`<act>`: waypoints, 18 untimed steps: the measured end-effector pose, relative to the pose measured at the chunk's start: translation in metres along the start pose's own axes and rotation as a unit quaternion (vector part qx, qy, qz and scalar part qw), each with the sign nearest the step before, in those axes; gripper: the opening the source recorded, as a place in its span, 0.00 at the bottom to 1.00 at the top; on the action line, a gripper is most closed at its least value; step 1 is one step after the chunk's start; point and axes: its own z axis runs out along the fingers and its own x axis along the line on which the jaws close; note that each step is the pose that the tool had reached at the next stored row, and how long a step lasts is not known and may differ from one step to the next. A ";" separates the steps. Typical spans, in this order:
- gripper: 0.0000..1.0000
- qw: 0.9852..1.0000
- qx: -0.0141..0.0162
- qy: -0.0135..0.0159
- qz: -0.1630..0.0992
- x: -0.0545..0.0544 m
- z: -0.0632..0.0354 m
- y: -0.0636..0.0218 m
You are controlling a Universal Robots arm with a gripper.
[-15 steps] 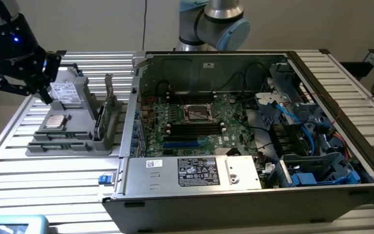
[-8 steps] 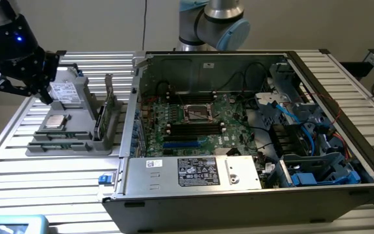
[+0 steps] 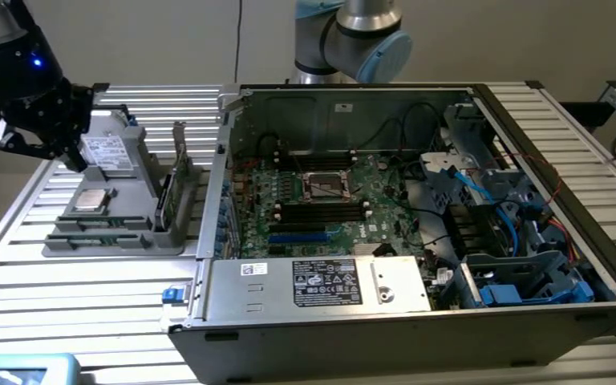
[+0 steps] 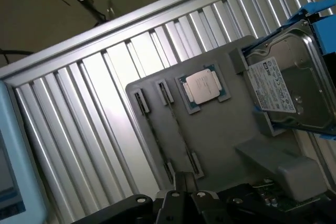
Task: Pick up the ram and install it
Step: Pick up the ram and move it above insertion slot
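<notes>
The gripper point(image 3: 51, 152) stands shut; seems to carry nothing. Hangs over the gray tray point(image 3: 115, 247), near the ram point(image 4: 182, 134), seated edge-up in a slot beside the processor chip point(image 4: 203, 86). Probably best to descend straight, square to the stick's length, grip mid-span across the 2 flat faces, and lift vertically, keeping clear of the hard drive point(image 4: 294, 93).

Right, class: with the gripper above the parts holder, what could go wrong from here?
1. The gripper hangs close to the hard drive; it might knock it.
2. The ram sits thin and edge-up near the processor; a slightly off grasp could miss it.
3. Loose cables crowd the motherboard and could snag.
</notes>
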 end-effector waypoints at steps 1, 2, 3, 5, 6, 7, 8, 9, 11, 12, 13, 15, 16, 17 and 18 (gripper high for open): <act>0.11 1.000 0.000 0.000 -0.009 0.000 0.0001 0.0000; 0.11 1.000 0.000 0.000 -0.018 0.000 0.0002 0.0000; 0.11 1.000 0.000 0.000 -0.027 0.000 0.0003 0.0000; 0.11 0.999 0.000 0.001 -0.046 0.000 0.0006 0.0000; 0.11 0.999 -0.001 0.001 -0.055 0.000 0.0006 0.0000; 0.11 0.998 -0.001 0.001 -0.064 0.000 0.0007 0.0000; 0.11 0.997 -0.001 0.001 -0.073 0.000 0.0008 0.0000; 0.11 0.997 -0.001 0.001 -0.082 0.000 0.0009 0.0000; 0.11 0.995 -0.001 0.001 -0.100 0.000 0.0010 0.0000; 0.11 0.994 -0.001 0.002 -0.109 0.000 0.0011 0.0000; 0.11 0.993 -0.001 0.002 -0.118 0.000 0.0012 -0.0001; 0.11 0.991 -0.001 0.002 -0.136 0.000 0.0012 -0.0001; 0.11 0.989 -0.001 0.002 -0.145 0.000 0.0013 -0.0001; 0.11 0.988 -0.001 0.002 -0.154 0.000 0.0013 0.0000; 0.11 0.987 -0.002 0.002 -0.161 0.000 0.0013 0.0000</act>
